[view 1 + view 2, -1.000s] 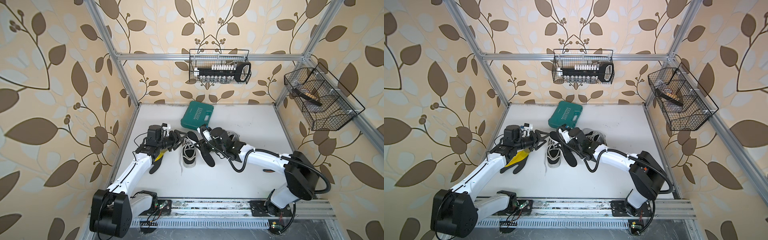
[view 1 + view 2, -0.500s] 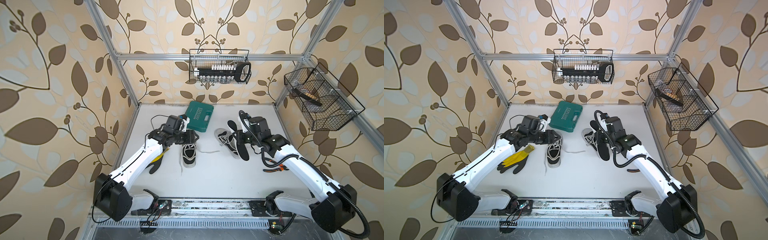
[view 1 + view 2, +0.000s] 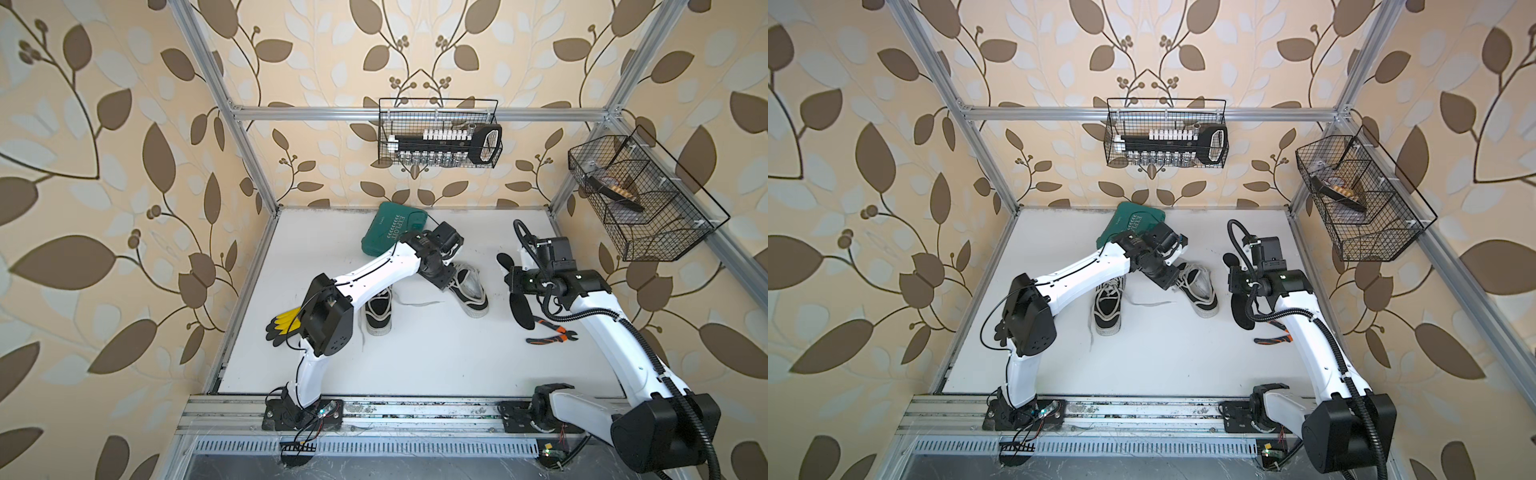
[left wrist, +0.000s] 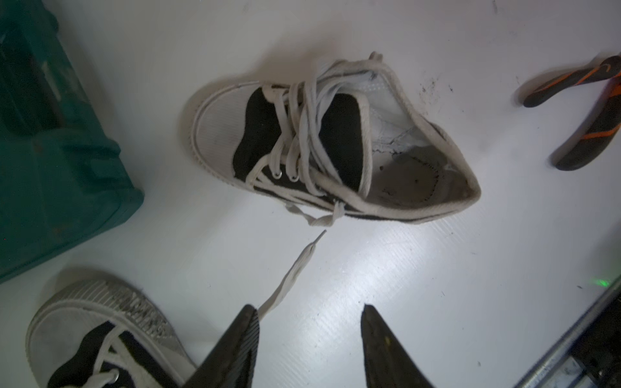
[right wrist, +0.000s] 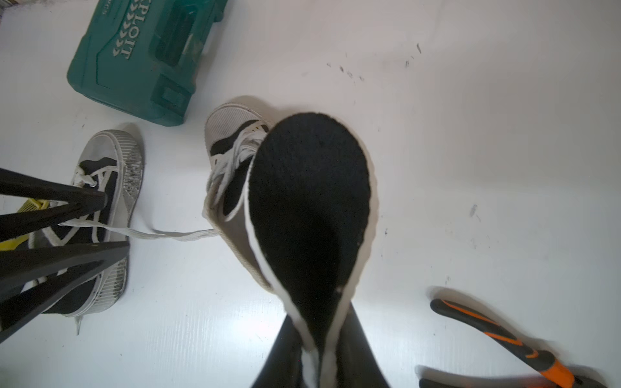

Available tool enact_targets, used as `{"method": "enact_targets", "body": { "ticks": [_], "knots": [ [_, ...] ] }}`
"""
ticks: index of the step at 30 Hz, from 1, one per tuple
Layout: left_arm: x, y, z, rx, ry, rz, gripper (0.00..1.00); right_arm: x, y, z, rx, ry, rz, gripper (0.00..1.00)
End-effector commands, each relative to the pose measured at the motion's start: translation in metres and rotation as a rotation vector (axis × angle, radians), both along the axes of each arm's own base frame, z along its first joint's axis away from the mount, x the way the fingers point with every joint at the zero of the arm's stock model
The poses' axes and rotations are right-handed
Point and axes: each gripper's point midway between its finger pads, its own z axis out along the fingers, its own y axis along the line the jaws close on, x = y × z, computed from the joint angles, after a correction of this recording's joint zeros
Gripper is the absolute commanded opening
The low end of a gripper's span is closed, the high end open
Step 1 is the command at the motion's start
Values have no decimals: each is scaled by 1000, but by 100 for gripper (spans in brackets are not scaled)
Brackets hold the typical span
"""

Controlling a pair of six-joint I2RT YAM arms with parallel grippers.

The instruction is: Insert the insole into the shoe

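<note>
right claw (image 5: 316, 336) now swings clear, clamped tight on the insole (image 5: 309, 201). left claw (image 4: 309, 312), half open and empty, moves in with the shoe (image 4: 336, 144) just ahead, probably to brace it.

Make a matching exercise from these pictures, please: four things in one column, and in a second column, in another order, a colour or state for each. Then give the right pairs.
Column one
1. insole
2. tool case
3. pliers
4. left gripper

Column two
A. green, at the back of the table
B. jaws apart, nothing between them
C. black, pinched by the right gripper
D. orange and black handles, lying flat

Pairs: 1-C, 2-A, 3-D, 4-B
</note>
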Motion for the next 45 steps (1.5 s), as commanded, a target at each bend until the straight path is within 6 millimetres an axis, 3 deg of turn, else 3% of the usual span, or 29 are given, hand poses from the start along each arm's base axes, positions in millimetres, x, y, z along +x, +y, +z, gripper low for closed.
{"method": "enact_targets", "body": {
  "ticks": [1,7,13,23,32,36,43,45],
  "knots": [
    [5,-17,9,29,-44,-69,50,-6,-4,10,-2,17,33,17],
    [18,-59,-4,-2,-89,-93,50,-6,-10,20,35,5,27,16],
    [28,-77,1,-35,-163,-77,51,-7,-3,26,62,4,57,15],
    [34,-78,-14,0,-164,-75,51,0,0,29,74,-25,80,13],
    [33,-75,-21,15,-159,-75,39,1,5,28,94,-26,102,11],
    [31,-77,-23,8,-143,-64,38,1,6,29,95,-26,106,10],
    [27,-75,-43,45,-118,-59,38,1,4,29,83,-28,102,10],
    [30,-74,-48,59,-123,-46,33,1,6,29,92,-26,110,10]
  ]
}}
